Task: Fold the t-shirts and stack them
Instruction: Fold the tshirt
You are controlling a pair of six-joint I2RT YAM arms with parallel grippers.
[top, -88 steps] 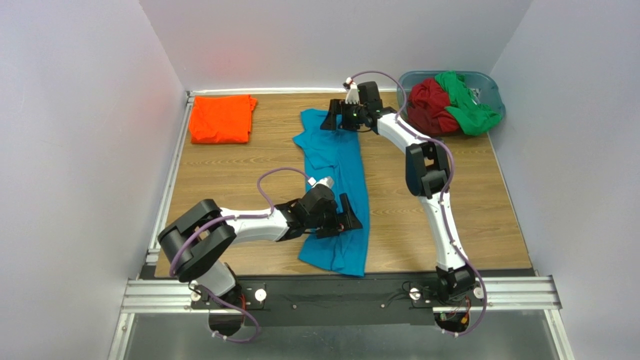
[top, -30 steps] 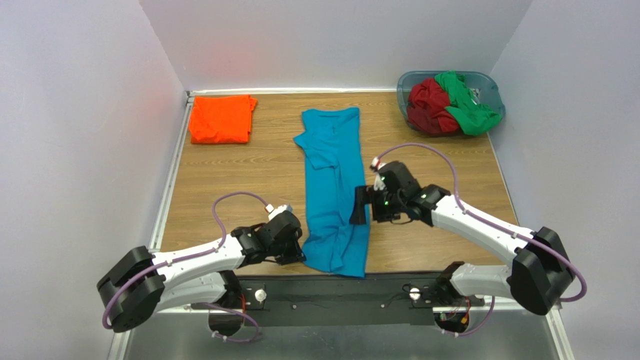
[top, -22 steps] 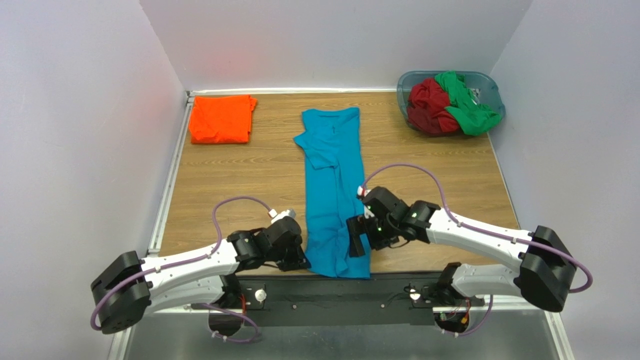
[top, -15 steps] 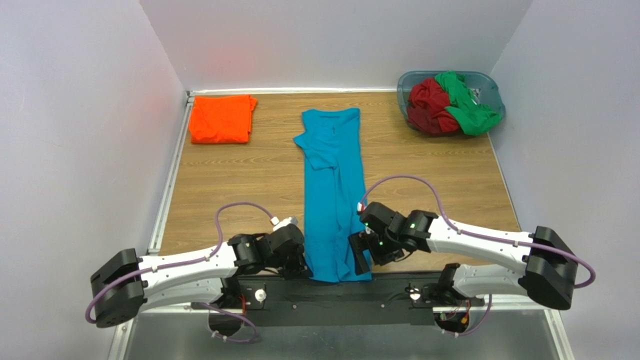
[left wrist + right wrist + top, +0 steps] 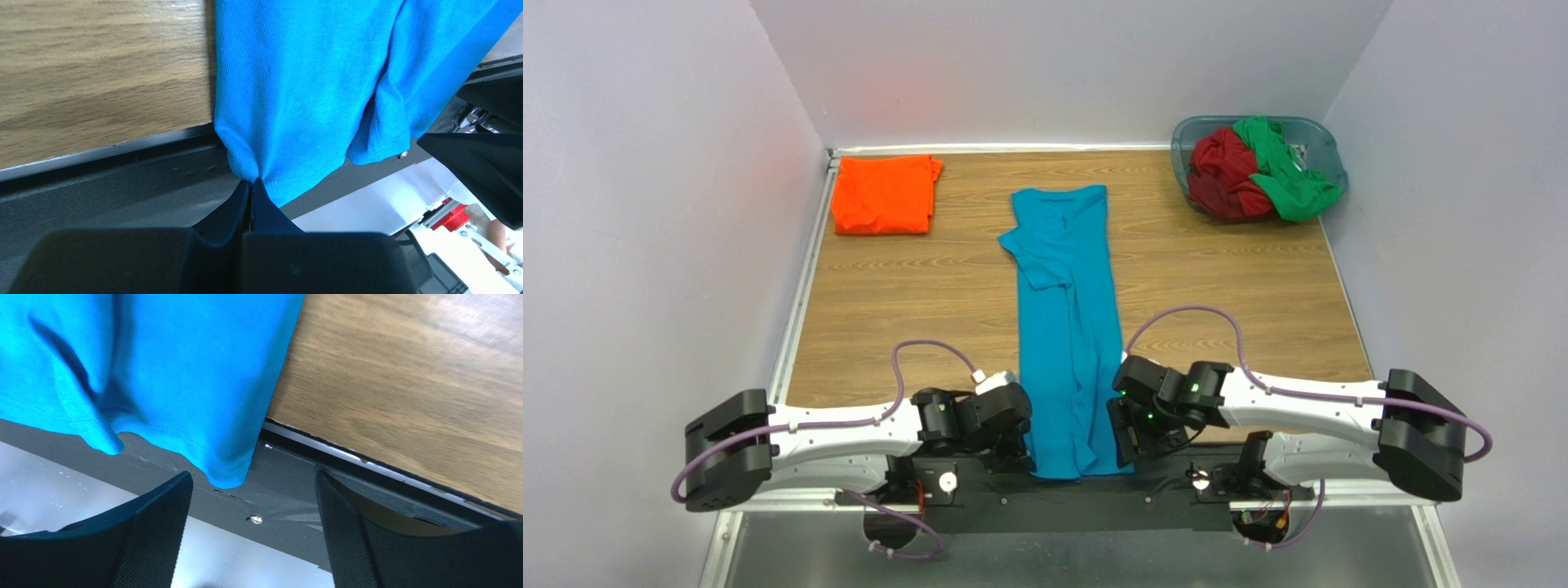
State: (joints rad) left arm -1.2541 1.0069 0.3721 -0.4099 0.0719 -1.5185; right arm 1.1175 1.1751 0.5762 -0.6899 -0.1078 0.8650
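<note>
The teal-blue t-shirt (image 5: 1069, 319) lies lengthwise down the middle of the table, its hem hanging over the near edge. My left gripper (image 5: 1020, 451) is shut on the hem's left corner (image 5: 251, 182), cloth bunched at the fingertips. My right gripper (image 5: 1124, 439) is open at the hem's right corner; that corner (image 5: 230, 471) hangs just ahead of the gap between its fingers (image 5: 251, 478), touching neither. A folded bright orange t-shirt (image 5: 885, 194) lies at the far left. The dark red (image 5: 1222, 172) and green (image 5: 1284, 172) t-shirts sit crumpled in the tub.
The grey-blue tub (image 5: 1320, 132) stands in the far right corner. A black rail (image 5: 1075, 490) runs along the table's near edge under the hem. White walls close in left, right and behind. Bare wood (image 5: 891, 294) shows either side of the teal shirt.
The right gripper came from the collar down to the near hem and its jaws have narrowed. The left gripper pulled the hem toward the near edge, and the shirt slid and straightened.
</note>
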